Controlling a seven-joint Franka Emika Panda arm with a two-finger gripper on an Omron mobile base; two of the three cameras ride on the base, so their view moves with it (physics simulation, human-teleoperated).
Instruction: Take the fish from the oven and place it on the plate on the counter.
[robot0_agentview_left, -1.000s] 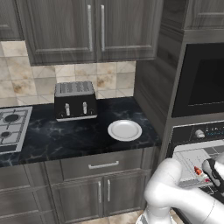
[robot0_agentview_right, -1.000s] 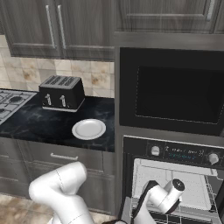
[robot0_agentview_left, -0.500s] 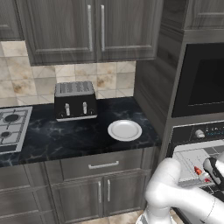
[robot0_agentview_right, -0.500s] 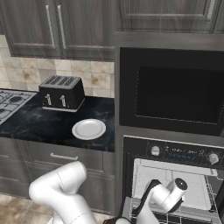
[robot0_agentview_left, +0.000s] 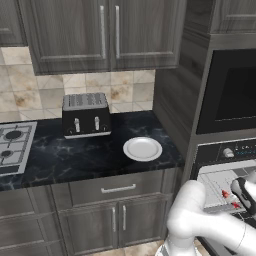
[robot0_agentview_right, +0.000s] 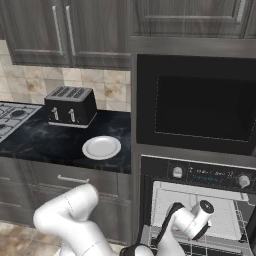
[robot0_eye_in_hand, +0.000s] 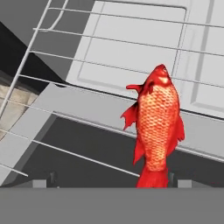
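We see the fish (robot0_eye_in_hand: 156, 131) up close in the hand view. It's red-orange w/ scales, lying on the wire bars of the oven rack (robot0_eye_in_hand: 87, 100), and a pale grey tray (robot0_eye_in_hand: 131, 48) sits under the bars. Its tail points to the bottom of that view, head to the top. In the left base view we spot small red bits of the fish (robot0_agentview_left: 226, 194) on the grey tray, just beside the dark hand.

The gripper (robot0_agentview_left: 246, 196) is down by the oven (robot0_agentview_right: 200, 200), right over the fish. Its jaws are spread wide & hold nothing; the fish lies btwn the two small tips at the bottom of the hand view.

The plate (robot0_agentview_left: 142, 148) is white & round. It sits on the black counter (robot0_agentview_left: 75, 155), near the wall by the oven, well apart from the fish. A black toaster (robot0_agentview_left: 85, 115) stands behind it to the left, and a gas hob (robot0_agentview_left: 12, 145) is at the far left. Grey cupboards (robot0_agentview_left: 100, 30) hang above
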